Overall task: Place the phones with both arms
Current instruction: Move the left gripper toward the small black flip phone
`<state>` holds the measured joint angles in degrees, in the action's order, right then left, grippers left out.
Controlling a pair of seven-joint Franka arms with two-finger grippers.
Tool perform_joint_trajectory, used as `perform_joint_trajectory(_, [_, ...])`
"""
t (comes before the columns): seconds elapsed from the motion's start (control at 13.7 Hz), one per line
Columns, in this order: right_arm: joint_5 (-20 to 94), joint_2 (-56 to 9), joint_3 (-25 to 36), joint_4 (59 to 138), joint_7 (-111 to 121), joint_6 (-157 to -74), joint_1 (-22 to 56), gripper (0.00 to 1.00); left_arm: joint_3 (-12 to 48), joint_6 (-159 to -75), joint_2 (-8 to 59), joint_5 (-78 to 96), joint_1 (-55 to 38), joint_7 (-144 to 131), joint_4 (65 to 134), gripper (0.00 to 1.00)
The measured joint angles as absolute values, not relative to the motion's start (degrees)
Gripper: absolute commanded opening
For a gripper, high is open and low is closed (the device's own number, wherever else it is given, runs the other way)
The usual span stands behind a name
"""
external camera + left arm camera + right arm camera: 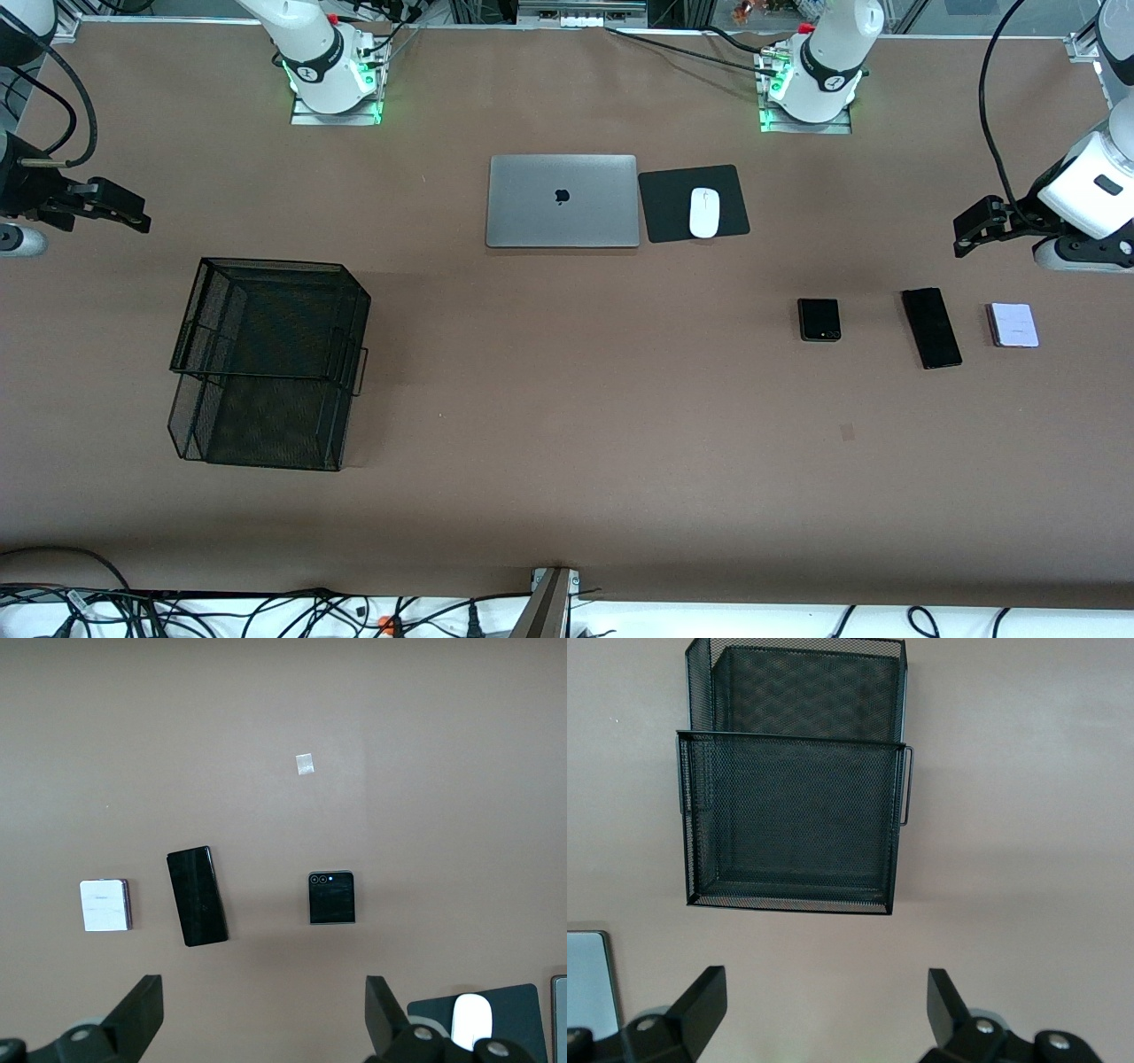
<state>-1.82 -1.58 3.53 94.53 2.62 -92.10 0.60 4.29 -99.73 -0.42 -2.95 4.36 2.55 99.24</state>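
Three phones lie in a row on the surface [567, 496] toward the left arm's end: black flip phone [819, 319], long black slab phone [931, 327], lavender-white phone [1013, 324]. The left tool [964, 237] hangs near them, fingers apart. The right tool [133, 213] waits near the mesh basket [266, 363], fingers apart.

Glossy black slab [931, 327]; matt metal laptop [563, 201]; wire-mesh basket [266, 363].
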Motion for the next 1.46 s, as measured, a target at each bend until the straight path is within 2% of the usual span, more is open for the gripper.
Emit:
perform_joint_trajectory(0.95, [-1.8,-1.6,3.5,94.5,2.6,-92.2,0.6,1.0,4.5,-99.3,1.4,-3.0,4.2,2.3,98.5,1.0])
perform_joint_trajectory(1.46, [-1.8,-1.6,3.4,94.5,2.6,-92.2,0.6,1.0,4.7,-95.4,7.1,-2.9,4.1,2.3,95.1,1.0])
